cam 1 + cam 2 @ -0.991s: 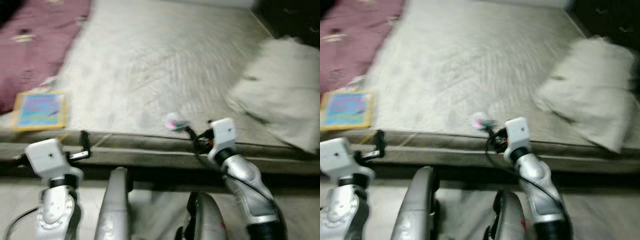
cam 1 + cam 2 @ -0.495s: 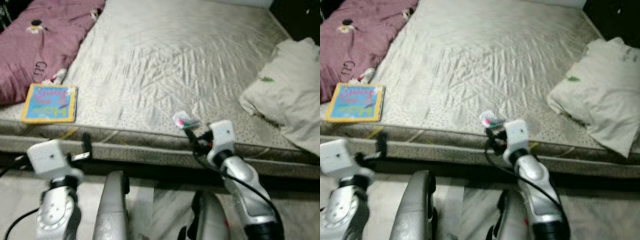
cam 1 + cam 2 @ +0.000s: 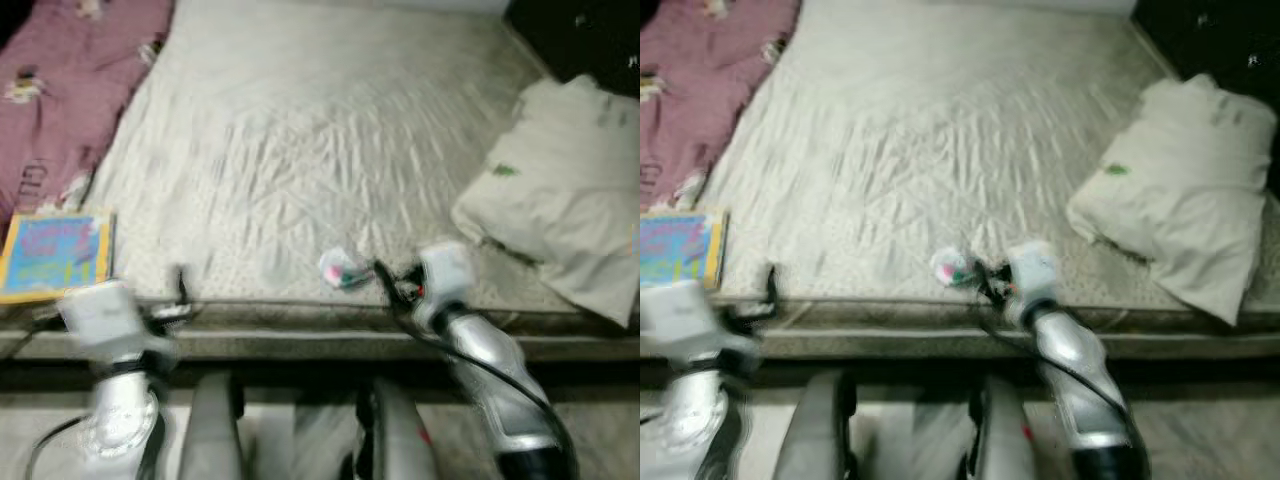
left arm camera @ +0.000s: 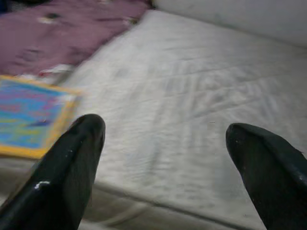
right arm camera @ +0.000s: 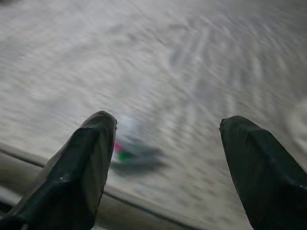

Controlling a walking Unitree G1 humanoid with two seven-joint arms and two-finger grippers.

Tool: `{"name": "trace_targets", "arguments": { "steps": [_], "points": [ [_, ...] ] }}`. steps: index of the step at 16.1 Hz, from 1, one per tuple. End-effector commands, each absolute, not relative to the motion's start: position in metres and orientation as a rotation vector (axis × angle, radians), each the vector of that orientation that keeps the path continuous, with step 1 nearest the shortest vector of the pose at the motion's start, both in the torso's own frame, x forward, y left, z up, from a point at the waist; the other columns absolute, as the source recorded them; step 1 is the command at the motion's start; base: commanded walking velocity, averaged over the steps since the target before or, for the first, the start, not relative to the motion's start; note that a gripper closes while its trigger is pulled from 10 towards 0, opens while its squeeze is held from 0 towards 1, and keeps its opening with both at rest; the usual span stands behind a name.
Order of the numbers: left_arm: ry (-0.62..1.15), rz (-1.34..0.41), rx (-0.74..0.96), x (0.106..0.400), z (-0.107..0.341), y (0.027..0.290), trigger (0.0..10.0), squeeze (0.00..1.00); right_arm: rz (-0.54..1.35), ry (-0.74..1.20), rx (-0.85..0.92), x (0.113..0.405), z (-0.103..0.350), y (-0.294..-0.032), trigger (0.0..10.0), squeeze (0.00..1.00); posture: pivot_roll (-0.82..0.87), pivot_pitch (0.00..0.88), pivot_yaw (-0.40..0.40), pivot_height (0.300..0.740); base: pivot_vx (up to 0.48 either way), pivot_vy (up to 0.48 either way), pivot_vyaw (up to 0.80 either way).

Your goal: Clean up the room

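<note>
A small crumpled wrapper, white with pink and green, lies on the mattress close to its front edge. My right gripper is open and sits just short of the wrapper, a little to its right. At the left, a colourful book with a yellow border rests on the mattress corner. My left gripper is open at the bed's edge, with the book off to its left.
A maroon blanket covers the bed's far left. A white pillow lies at the right. The pale floor runs below the bed frame, beside my legs.
The view has shifted and blurred, so the camera moved. The right gripper stays next to the wrapper; the book now sits further left in the picture.
</note>
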State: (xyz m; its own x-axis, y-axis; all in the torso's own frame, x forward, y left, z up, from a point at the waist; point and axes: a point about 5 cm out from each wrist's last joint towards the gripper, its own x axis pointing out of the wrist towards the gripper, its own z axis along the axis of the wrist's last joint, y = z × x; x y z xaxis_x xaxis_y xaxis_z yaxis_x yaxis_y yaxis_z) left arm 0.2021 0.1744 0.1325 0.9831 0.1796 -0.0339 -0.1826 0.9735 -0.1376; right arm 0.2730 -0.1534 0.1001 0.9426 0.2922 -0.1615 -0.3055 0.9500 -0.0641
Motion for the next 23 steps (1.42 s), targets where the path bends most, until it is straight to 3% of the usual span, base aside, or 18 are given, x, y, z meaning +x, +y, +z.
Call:
{"name": "trace_targets", "arguments": {
  "steps": [1, 5, 10, 18, 23],
  "points": [
    [0.041, 0.212, -0.129, 0.199, 0.129, 0.181, 10.0, 0.00, 0.321, 0.146, -0.073, 0.274, 0.101, -0.146, 10.0, 0.00, 0.14, 0.098, -0.080, 0.570, 0.000, 0.000, 0.00],
    [0.043, 0.215, -0.134, 0.199, 0.129, 0.181, 10.0, 0.00, 0.343, 0.142, -0.066, 0.274, 0.102, -0.145, 10.0, 0.00, 0.14, 0.113, -0.083, 0.566, 0.000, 0.000, 0.26],
    [0.045, 0.220, -0.136, 0.199, 0.129, 0.180, 10.0, 0.00, 0.412, 0.151, -0.073, 0.276, 0.102, -0.141, 10.0, 0.00, 0.14, 0.117, -0.084, 0.521, 0.000, 0.000, 0.00],
    [0.004, 0.267, -0.031, 0.177, 0.146, 0.193, 10.0, 0.00, 0.435, 0.016, -0.145, 0.343, 0.123, -0.112, 10.0, 0.00, 0.29, 0.161, -0.077, 0.521, 0.000, 0.000, 0.00],
    [-0.009, 0.291, -0.002, 0.163, 0.161, 0.192, 10.0, 0.00, 0.429, 0.003, -0.167, 0.361, 0.126, -0.099, 10.0, 0.00, 0.36, 0.231, -0.070, 0.521, 0.000, 0.000, 0.00]
  ]
}}
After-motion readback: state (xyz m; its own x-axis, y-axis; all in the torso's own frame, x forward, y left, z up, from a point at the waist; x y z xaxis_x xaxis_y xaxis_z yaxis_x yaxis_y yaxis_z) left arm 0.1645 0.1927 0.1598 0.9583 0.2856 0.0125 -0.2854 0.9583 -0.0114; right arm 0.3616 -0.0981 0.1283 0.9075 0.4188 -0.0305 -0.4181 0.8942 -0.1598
